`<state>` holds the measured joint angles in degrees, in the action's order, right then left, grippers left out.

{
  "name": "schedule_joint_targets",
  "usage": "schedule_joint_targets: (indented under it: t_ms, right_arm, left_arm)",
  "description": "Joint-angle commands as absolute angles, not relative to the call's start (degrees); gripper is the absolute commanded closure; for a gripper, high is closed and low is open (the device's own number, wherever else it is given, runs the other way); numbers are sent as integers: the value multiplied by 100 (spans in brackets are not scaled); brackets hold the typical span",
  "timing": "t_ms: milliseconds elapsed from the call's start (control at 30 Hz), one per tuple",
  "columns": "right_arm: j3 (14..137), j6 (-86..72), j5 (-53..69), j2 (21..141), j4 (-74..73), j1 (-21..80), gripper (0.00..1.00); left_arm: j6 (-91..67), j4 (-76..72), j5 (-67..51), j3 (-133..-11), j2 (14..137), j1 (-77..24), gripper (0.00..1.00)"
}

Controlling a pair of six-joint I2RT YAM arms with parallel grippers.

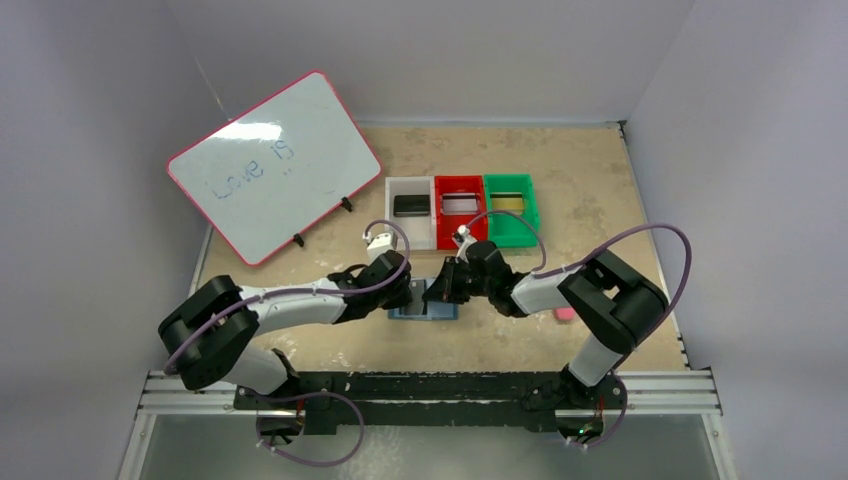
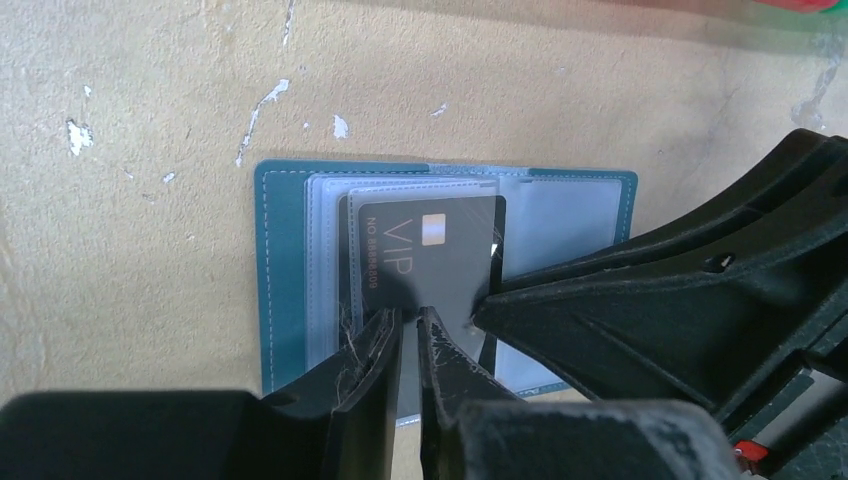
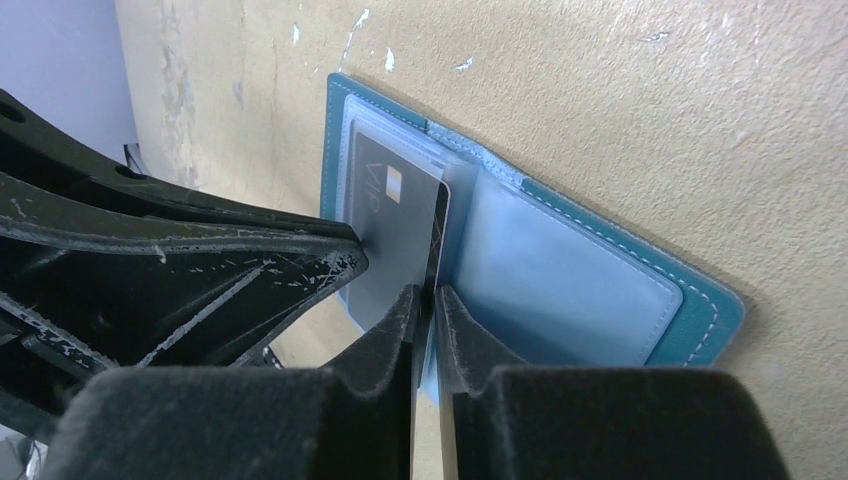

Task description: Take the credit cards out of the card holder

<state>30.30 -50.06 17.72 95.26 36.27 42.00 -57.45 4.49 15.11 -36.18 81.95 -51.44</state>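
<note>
The slate-blue card holder [image 1: 424, 313] [image 2: 285, 280] [image 3: 700, 310] lies open and flat on the table, between both arms. A dark grey credit card [image 2: 430, 260] [image 3: 385, 230] marked VIP sticks partly out of its left clear pocket, its inner edge lifted. My right gripper [image 3: 428, 292] [image 1: 441, 290] is shut on that lifted edge. My left gripper [image 2: 410, 318] [image 1: 408, 291] stands almost shut, tips down on the card's near part, nothing between them. Other credit cards lie in the bins: black [image 1: 410, 204], silvery [image 1: 459, 203], gold [image 1: 507, 201].
White [image 1: 410, 183], red [image 1: 460, 180] and green [image 1: 510, 180] bins stand in a row behind the holder. A pink-framed whiteboard [image 1: 275, 165] leans at the back left. A small pink block [image 1: 565, 313] lies by the right arm.
</note>
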Motion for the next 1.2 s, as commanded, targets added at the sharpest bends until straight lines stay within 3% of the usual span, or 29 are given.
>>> schedule_joint_targets:
  t_ms: [0, 233, 333, 433, 600, 767, 967, 1167]
  right_arm:
    - [3031, -5207, 1996, 9591, 3914, 4166, 84]
    - [2721, -5803, 2305, 9822, 4887, 4166, 83]
    - [2602, -5894, 2208, 9791, 4948, 4166, 93]
    - [2535, -5906, 2181, 9721, 4963, 4166, 86]
    - [2516, -5987, 2375, 9789, 5208, 4159, 100]
    - [2418, -6050, 2471, 9803, 5377, 4131, 88]
    - [2495, -6032, 2522, 9886, 5280, 4131, 100]
    - [2413, -6007, 2388, 9763, 5125, 4124, 100]
  left_arm:
    - [-5896, 806, 1858, -3550, 8293, -5159, 89]
    - [-6006, 868, 1958, -3309, 8213, -5177, 93]
    - [-6027, 992, 2107, -3278, 8119, -5177, 93]
    - [-5996, 1043, 2155, -3311, 8114, -5172, 94]
    - [-5960, 1046, 2118, -3335, 8047, -5177, 94]
    - [-5963, 1113, 2201, -3325, 7982, -5174, 94]
    - [-5926, 1051, 2073, -3274, 7954, -5177, 94]
    - [-5945, 1098, 2156, -3205, 7941, -5174, 94]
